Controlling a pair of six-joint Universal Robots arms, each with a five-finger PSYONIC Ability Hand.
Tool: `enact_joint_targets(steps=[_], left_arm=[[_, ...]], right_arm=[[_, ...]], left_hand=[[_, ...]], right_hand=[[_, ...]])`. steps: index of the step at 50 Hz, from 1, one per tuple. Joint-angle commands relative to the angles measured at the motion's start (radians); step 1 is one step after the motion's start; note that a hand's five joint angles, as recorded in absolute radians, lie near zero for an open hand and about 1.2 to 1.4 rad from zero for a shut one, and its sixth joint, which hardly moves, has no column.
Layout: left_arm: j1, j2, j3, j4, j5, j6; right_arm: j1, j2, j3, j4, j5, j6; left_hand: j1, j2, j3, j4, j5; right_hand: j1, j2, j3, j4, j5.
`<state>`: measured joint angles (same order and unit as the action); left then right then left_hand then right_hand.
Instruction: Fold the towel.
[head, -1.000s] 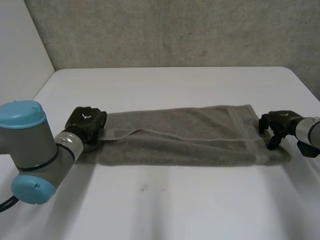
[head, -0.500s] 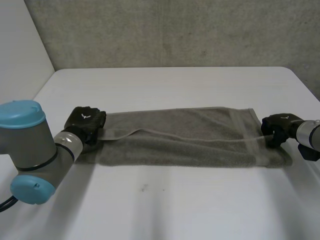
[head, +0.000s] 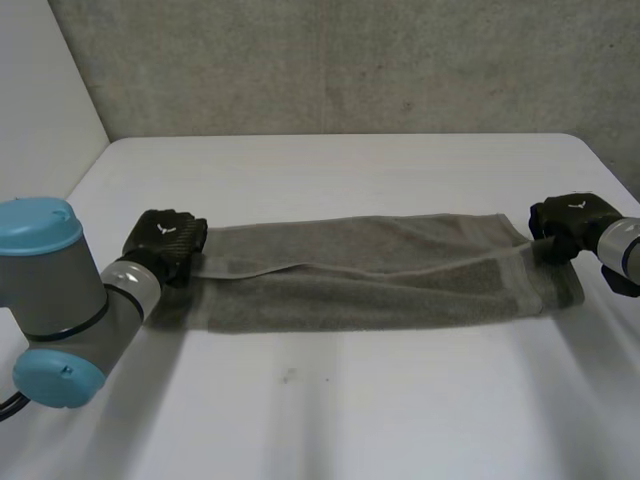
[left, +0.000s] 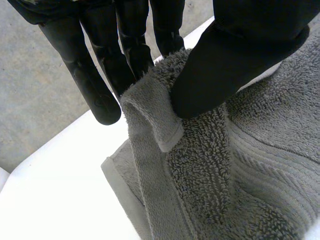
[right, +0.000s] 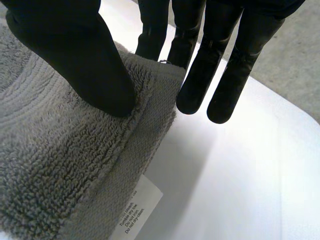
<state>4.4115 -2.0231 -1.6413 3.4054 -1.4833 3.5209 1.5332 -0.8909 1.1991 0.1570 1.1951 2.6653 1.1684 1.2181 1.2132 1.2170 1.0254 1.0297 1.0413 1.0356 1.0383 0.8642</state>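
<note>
You are looking at a white table (head: 400, 400) with rounded far corners. A small dark speck (head: 288, 377) marks its top, towards the near edge. Behind the far edge stands a rough grey concrete wall (head: 350, 60), and a plain white panel (head: 40, 90) meets it on the left.

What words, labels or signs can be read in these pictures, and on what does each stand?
"Tumble dry low. Do not iron. Do not dry-clean", as best it reads: white care tag on the towel edge.
Its topmost line: too small to read.
Left hand and right hand: white emblem, no letters.
</note>
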Motion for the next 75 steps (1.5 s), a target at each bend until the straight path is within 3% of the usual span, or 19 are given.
enact_joint_targets(steps=[1, 5, 9, 32, 37, 38, 51, 75], left_arm=[[-0.001, -0.009, -0.002, 0.000, 0.000, 0.000], [-0.001, -0.009, -0.002, 0.000, 0.000, 0.000], [0.000, -0.006, -0.003, 0.000, 0.000, 0.000], [0.000, 0.000, -0.008, -0.002, 0.000, 0.000], [0.000, 0.000, -0.012, 0.000, 0.000, 0.000], [0.000, 0.000, -0.012, 0.000, 0.001, 0.000], [0.026, -0.023, 0.069, 0.012, 0.002, -0.013], [0.039, -0.325, 0.363, 0.143, -0.054, -0.005]], right_arm=[[0.002, 0.035, 0.007, 0.001, 0.001, -0.007], [0.002, 0.038, 0.008, 0.002, 0.005, -0.021], [0.001, 0.032, 0.014, 0.006, 0.012, -0.036], [-0.004, -0.028, 0.057, 0.001, 0.012, -0.033], [-0.002, -0.033, 0.073, -0.002, 0.009, -0.033], [-0.002, -0.031, 0.074, -0.008, 0.008, -0.033], [0.005, -0.033, -0.010, -0.218, 0.020, 0.084], [0.140, 0.386, -0.430, -0.312, 0.136, 0.100]], left_hand=[[0.228, 0.178, 0.183, 0.179, 0.196], [0.228, 0.178, 0.183, 0.179, 0.196], [0.228, 0.178, 0.183, 0.179, 0.196], [0.228, 0.178, 0.183, 0.179, 0.196], [0.228, 0.178, 0.183, 0.179, 0.196], [0.228, 0.178, 0.183, 0.179, 0.196], [0.228, 0.178, 0.183, 0.179, 0.196], [0.228, 0.178, 0.183, 0.179, 0.196]], right_hand=[[0.183, 0.171, 0.177, 0.174, 0.174], [0.159, 0.148, 0.153, 0.151, 0.150], [-0.105, -0.116, -0.111, -0.113, -0.114], [-0.085, -0.096, -0.090, -0.093, -0.094], [0.103, 0.092, 0.097, 0.095, 0.094], [0.364, 0.352, 0.358, 0.355, 0.355], [0.367, 0.355, 0.361, 0.358, 0.358], [0.367, 0.355, 0.361, 0.358, 0.358]])
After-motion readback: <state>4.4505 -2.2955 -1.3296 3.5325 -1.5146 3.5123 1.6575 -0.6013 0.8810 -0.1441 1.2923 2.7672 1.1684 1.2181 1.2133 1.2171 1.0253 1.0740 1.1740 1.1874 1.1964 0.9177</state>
